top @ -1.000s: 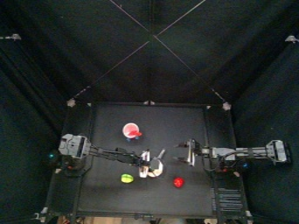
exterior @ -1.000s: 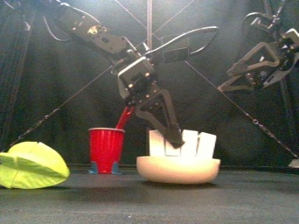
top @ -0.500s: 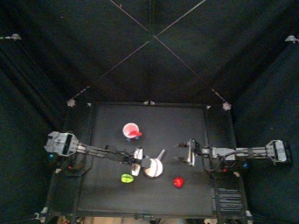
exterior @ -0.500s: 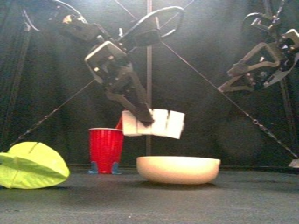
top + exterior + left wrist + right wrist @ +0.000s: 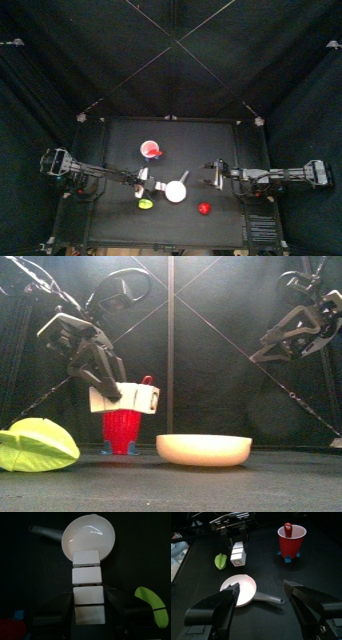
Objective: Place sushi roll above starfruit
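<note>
My left gripper is shut on the sushi roll, a row of white blocks, and holds it in the air in front of the red cup. The roll also shows in the left wrist view and the right wrist view. The yellow-green starfruit lies on the table at the front left, below and left of the roll. It also shows in the top view and the right wrist view. My right gripper is open and empty, raised on the right.
A white bowl with a handle stands mid-table, right of the roll; it also shows in the top view. The red cup stands behind. A small red item lies at the front right.
My left gripper has lifted the sushi roll out of the white bowl and carried it left, towards the starfruit. The right arm has not moved.
</note>
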Motion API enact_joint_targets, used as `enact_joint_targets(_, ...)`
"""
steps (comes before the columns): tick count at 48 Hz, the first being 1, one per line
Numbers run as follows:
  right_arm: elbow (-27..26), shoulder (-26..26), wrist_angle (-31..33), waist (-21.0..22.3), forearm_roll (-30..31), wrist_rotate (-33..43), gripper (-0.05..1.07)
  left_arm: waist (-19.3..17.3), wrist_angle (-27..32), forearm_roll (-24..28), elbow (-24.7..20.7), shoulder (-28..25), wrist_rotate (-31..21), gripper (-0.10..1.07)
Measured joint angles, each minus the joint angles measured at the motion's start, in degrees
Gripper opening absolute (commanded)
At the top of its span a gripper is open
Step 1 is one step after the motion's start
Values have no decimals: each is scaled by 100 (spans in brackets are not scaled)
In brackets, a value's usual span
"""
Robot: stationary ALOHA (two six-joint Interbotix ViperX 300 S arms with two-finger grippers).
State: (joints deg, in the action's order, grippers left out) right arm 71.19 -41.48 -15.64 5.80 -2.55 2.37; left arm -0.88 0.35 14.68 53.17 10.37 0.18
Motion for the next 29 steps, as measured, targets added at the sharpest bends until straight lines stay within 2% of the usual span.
enact_joint_targets(11, 0, 35, 0, 0, 0, 0, 99, -255, -466, 0, 519, 105, 18, 49)
enact_joint_targets(29, 0, 79, 0, 9, 9, 0, 99, -439, -809, 105, 853, 88, 35, 50)
